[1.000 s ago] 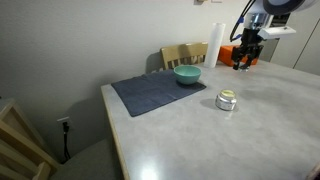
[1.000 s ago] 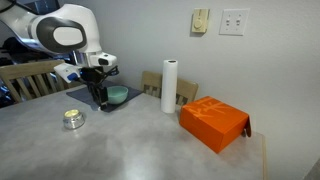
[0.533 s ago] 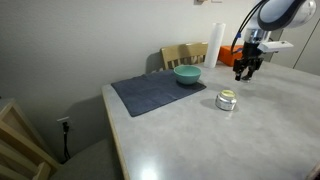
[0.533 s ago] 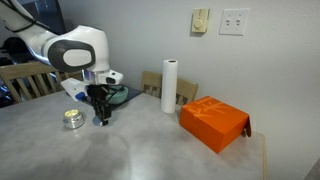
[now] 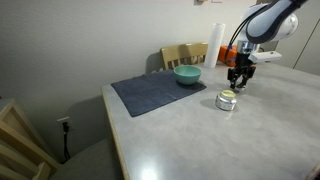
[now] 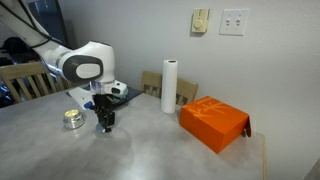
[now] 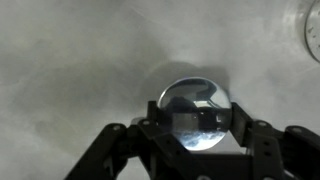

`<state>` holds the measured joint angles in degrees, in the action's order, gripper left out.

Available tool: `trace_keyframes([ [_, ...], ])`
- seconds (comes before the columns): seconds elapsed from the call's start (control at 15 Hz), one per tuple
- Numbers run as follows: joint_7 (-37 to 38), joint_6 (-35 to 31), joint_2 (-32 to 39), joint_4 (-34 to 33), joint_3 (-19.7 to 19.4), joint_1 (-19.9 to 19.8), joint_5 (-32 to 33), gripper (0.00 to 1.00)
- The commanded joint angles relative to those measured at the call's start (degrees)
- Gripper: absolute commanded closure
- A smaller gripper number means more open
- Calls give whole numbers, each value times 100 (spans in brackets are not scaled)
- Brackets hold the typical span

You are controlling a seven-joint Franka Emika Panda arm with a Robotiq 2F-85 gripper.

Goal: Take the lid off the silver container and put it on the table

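- The fingers [image 7: 146, 132] are part-closed and pinch the lid [image 7: 195, 112] by its rim, one on each side (each presses an opposite edge of the disc).
- The lid sits squarely between them, near the silver container [image 5: 227, 100] but apart from it; in an exterior view the fingers [image 6: 105, 124] hang low over the worktop [image 6: 150, 150], on the container's side towards the orange box [image 6: 213, 122]; whether the lid touches the worktop I cannot tell.
- The lid is round, so it has no long axis; it lies flat, its broad shiny face turned up to the wrist camera.
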<state>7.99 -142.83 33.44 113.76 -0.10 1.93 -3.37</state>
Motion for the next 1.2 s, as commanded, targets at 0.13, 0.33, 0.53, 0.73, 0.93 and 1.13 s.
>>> trace_keyframes([
  [0.13,-247,576,388,-577,137,-124,-128,56],
  [0.33,-298,902,613,-854,149,-142,-133,56],
  [0.53,-272,1177,735,-1069,131,-117,-119,56],
  [0.73,-272,1335,814,-1218,121,-117,-112,56],
  [0.93,-229,1411,856,-1271,99,-76,-72,26],
  [1.13,-233,1410,887,-1298,107,-65,-68,0],
])
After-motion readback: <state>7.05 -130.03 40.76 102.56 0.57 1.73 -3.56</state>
